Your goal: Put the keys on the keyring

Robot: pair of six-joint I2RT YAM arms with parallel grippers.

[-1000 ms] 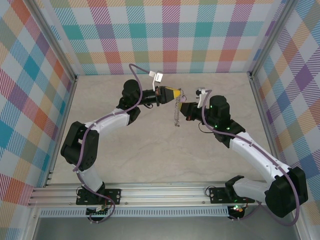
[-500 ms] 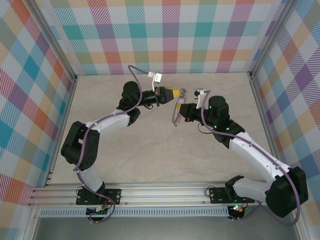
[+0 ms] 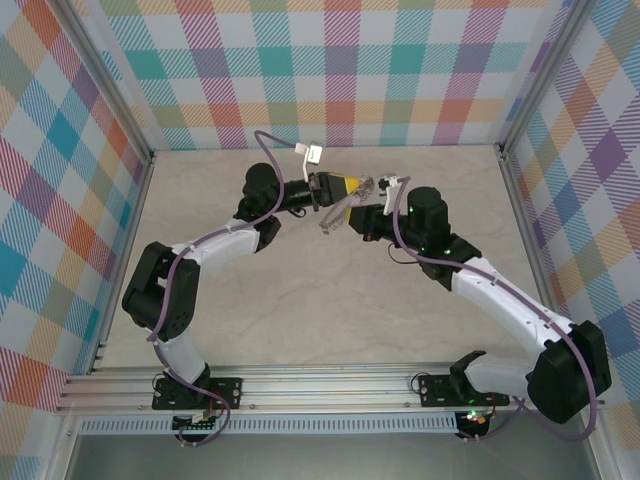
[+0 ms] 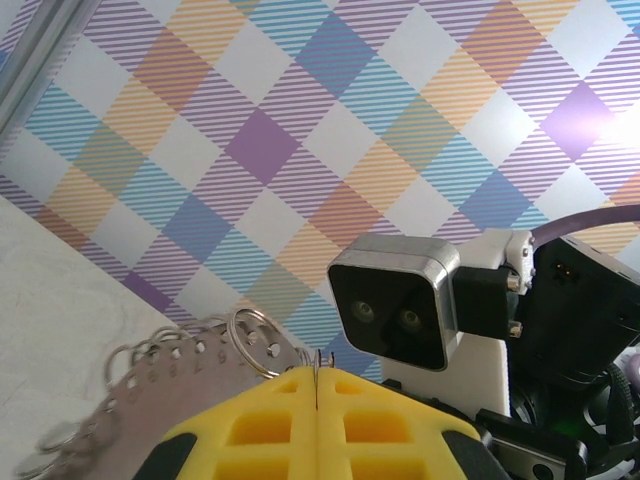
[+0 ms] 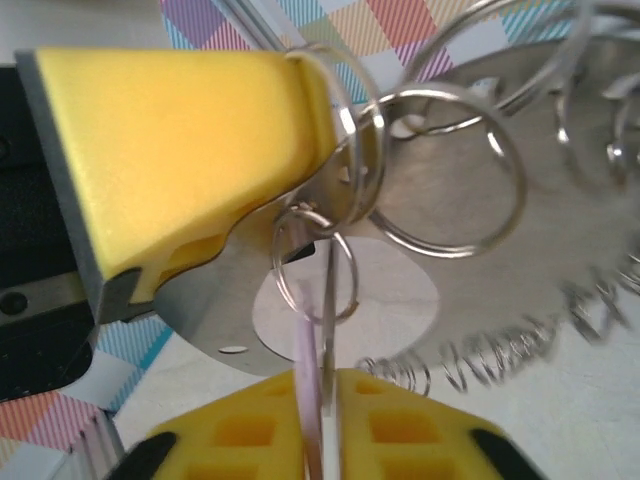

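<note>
My left gripper (image 3: 358, 185) (image 4: 317, 372) is raised over the middle of the table, its yellow fingers (image 5: 190, 150) shut on the rim of the keyring (image 3: 335, 214) (image 4: 180, 375) (image 5: 480, 270). The keyring is a grey metal disc fringed with silvery loops. The lilac key (image 5: 310, 400) hangs on a small loop (image 5: 315, 262) at the keyring's rim. My right gripper (image 3: 352, 220) (image 5: 320, 390) faces the left one from the right. Its jaws stand slightly open around the key, with a thin gap beside it.
The marbled tabletop (image 3: 300, 300) lies below both grippers. Plaid walls (image 3: 340, 70) and metal frame posts (image 3: 510, 170) close it in at the back and sides. The right arm's wrist camera (image 4: 395, 300) sits close in front of the left fingers.
My right gripper moved left, closer to the left gripper, and its jaws parted a little. The keyring swung from hanging straight down to tilting left. The left gripper stayed put.
</note>
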